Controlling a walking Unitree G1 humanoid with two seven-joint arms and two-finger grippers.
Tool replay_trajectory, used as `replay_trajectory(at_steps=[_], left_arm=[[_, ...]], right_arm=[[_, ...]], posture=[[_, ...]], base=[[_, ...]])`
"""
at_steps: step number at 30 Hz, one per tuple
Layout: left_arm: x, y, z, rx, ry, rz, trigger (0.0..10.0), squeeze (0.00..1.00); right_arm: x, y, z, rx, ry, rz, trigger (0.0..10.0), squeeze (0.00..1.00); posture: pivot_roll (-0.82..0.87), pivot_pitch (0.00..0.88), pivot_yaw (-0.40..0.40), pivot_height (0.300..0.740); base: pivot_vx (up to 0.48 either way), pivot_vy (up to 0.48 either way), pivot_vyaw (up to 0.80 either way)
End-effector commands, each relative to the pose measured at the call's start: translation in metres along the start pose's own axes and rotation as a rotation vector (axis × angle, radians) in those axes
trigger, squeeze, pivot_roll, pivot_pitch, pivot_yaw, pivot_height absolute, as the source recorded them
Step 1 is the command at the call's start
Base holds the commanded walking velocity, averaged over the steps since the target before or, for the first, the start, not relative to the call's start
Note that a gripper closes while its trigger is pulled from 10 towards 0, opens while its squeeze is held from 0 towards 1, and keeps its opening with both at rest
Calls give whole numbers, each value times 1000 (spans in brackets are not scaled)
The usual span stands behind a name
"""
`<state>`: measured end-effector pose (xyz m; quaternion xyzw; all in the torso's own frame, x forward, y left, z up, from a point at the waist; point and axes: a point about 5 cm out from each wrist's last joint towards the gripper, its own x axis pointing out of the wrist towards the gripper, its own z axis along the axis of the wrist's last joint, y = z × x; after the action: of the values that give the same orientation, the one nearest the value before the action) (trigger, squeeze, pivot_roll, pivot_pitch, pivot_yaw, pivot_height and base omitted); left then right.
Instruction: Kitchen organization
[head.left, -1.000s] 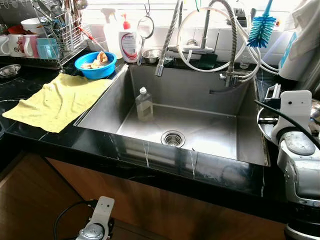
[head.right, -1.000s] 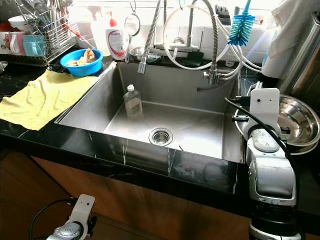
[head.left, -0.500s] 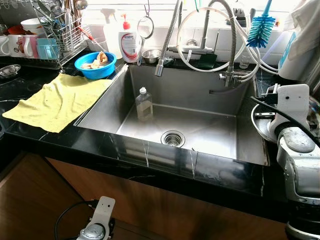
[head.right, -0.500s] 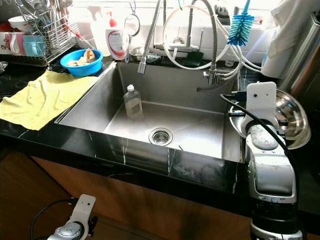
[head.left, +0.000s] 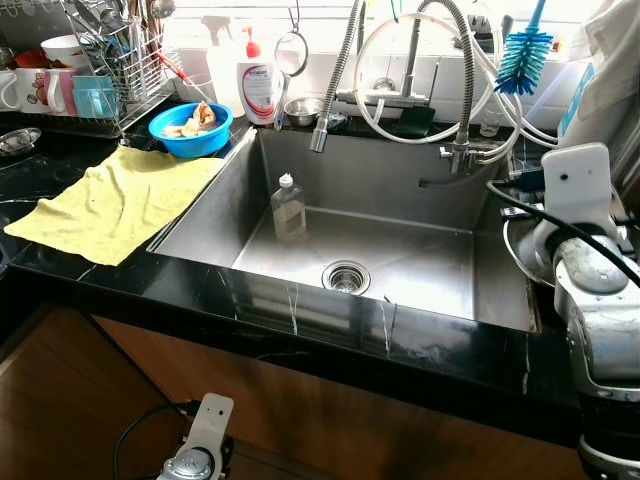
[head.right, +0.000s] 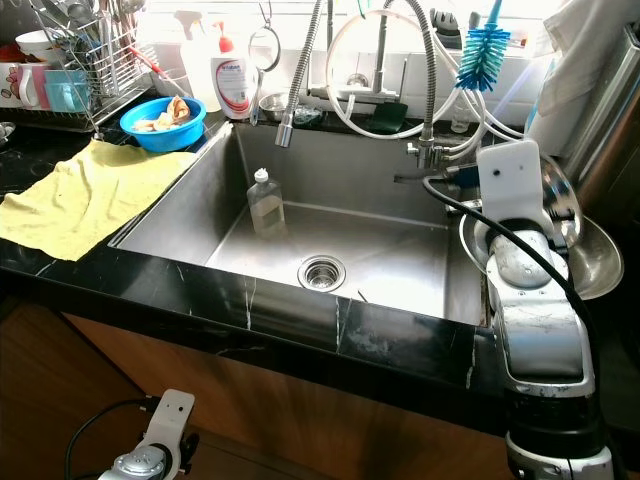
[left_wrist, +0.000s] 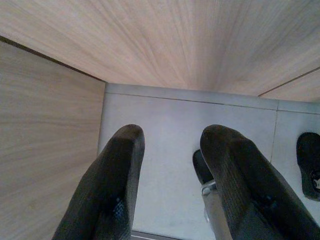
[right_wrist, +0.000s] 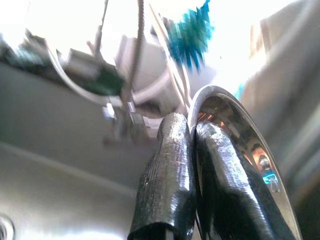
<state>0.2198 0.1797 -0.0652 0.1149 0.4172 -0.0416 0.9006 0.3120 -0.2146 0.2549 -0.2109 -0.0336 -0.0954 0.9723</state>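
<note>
Right wrist view — right gripper (right_wrist: 192, 135) jaws pinching steel bowl (right_wrist: 240, 135) rim; left gripper (left_wrist: 170, 150) jaws spread.

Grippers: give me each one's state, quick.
Left gripper: open, holding nothing, hanging by the wooden cabinet.
Right gripper: shut on the round steel bowl rim.

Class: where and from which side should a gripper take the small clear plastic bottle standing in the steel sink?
Probably around the small clear plastic bottle's flat-sided body below the white cap, coming down from above: it stands upright on the steel sink floor, near the left wall.
</note>
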Motion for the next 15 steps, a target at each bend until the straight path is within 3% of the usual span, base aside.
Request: replay_trajectory(at_steps=[1, 5, 7, 12, 15], left_arm=[[-1, 3, -5, 7, 24, 11, 10000, 0], [-1, 4, -6, 7, 25, 14, 10000, 0], [-1, 6, -6, 6, 25, 17, 10000, 0], [-1, 6, -6, 4, 24, 19, 10000, 0], [-1, 7, -6, 6, 23, 20, 10000, 0]], right_arm=[[-3, 7, 25, -18, -148, 61, 10000, 0], [-7, 32, 32, 3, -218, 219, 10000, 0], [-21, 66, 35, 1, -309, 469, 10000, 0], [-29, 84, 28, 195, -282, 599, 10000, 0], [-27, 88, 18, 242, -252, 614, 10000, 0]], posture=[[-159, 0, 52, 740], [-158, 0, 52, 740], [-155, 0, 51, 740], [-150, 0, 51, 740], [-154, 0, 53, 740]], base=[[0, 0, 0], [0, 0, 0], [0, 0, 0], [0, 0, 0], [0, 0, 0]])
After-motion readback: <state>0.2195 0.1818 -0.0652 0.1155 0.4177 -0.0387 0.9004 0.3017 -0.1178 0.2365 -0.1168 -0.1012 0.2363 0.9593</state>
